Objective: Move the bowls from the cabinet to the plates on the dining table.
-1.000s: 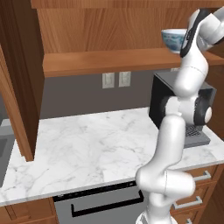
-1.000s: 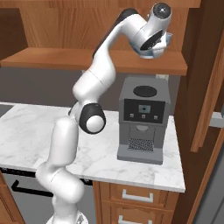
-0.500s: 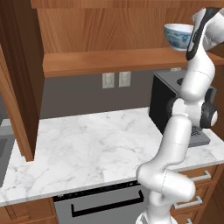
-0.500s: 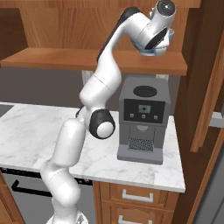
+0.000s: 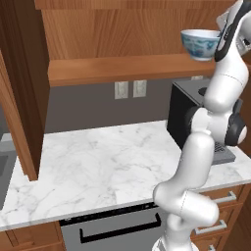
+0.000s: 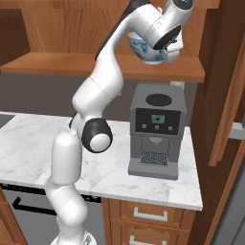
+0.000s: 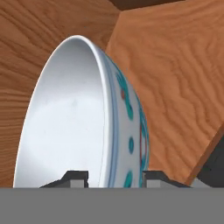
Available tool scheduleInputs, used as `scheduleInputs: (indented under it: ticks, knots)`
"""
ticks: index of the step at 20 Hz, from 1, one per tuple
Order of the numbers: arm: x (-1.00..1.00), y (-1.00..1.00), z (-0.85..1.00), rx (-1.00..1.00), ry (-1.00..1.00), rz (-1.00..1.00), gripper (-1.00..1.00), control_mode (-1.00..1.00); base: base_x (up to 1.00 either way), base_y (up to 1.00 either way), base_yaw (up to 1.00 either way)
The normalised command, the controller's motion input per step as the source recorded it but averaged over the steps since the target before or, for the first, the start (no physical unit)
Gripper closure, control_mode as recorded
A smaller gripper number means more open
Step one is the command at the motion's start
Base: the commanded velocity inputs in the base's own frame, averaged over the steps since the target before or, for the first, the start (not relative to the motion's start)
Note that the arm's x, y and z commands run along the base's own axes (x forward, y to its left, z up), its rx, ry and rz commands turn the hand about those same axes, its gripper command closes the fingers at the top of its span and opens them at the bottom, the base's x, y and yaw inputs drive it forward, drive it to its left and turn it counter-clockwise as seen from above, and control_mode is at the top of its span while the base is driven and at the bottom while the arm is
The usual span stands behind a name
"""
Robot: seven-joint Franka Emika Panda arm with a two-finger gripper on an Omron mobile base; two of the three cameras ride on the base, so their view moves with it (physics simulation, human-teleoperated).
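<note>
Hand view: claw (image 7: 113,177) clamps white bowl (image 7: 83,118) rim; bowl apparently lifted off cabinet (image 5: 122,68) shelf since earlier.

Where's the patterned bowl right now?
The white-and-blue bowl is pinched at its rim by the gripper, just above the cabinet shelf, over the coffee machine.
</note>
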Motion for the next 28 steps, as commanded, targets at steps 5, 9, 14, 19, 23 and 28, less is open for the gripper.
scheduleInputs:
  ticks: [5, 9, 14, 19, 23, 28]
  knots:
    - [-0.86, 0.44, 0.06, -0.05, 0.0, 0.11, 1.0, -1.0, 0.0, 0.0, 0.0]
    - [-0.95, 0.29, 0.01, -0.06, -0.02, 0.09, 1.0, -1.0, 0.0, 0.0, 0.0]
    - [-0.96, 0.17, -0.04, -0.06, -0.05, 0.1, 1.0, -1.0, 0.0, 0.0, 0.0]
    - [-0.94, 0.13, -0.16, -0.07, -0.12, 0.09, 1.0, -1.0, 0.0, 0.0, 0.0]
    - [-0.94, 0.18, -0.2, -0.09, -0.12, 0.08, 1.0, -1.0, 0.0, 0.0, 0.0]
    - [-0.92, 0.47, -0.25, -0.15, -0.09, 0.06, 1.0, -1.0, 0.0, 0.0, 0.0]
